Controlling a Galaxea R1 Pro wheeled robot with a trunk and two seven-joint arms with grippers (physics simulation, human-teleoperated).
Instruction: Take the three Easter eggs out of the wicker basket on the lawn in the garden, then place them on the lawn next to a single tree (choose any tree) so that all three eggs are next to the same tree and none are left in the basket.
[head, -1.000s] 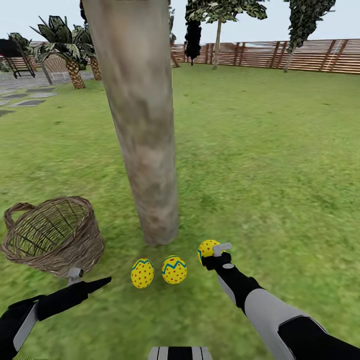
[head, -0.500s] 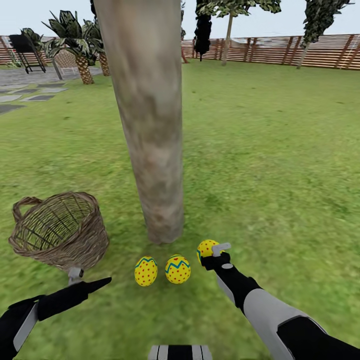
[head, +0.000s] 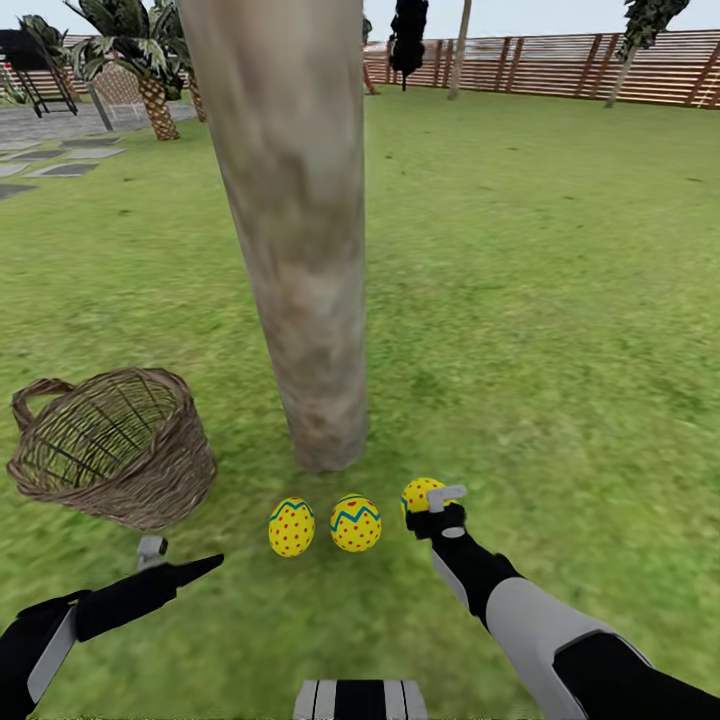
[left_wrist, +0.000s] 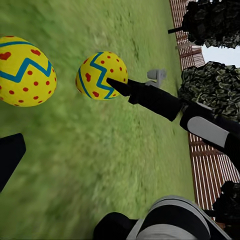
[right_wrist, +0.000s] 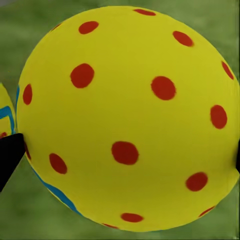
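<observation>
The thick pale tree (head: 300, 250) rises from the lawn (head: 560, 300) at the middle of the head view. Two yellow Easter eggs (head: 291, 527) (head: 355, 522) lie side by side on the grass just in front of its base. To their right, my right gripper (head: 432, 505) is shut on the third egg (head: 415, 492), low over the grass; that egg (right_wrist: 130, 120) sits between the black fingertips (right_wrist: 9, 155). The wicker basket (head: 110, 445) stands left of the trunk, its inside showing bare weave. My left gripper (head: 185, 552) is open just in front of it. Two eggs (left_wrist: 25, 70) (left_wrist: 100, 75) show in the left wrist view.
A brown slatted fence (head: 560, 65) closes the far side, with thin trees (head: 640, 40) before it. Palms (head: 150, 100) and grey paving slabs (head: 60, 165) lie at the far left. Open grass stretches to the right of the trunk.
The whole picture has shifted, so the camera moved. Both arms keep their pose and the right gripper still holds its egg. The gap between my left gripper and the basket has widened slightly.
</observation>
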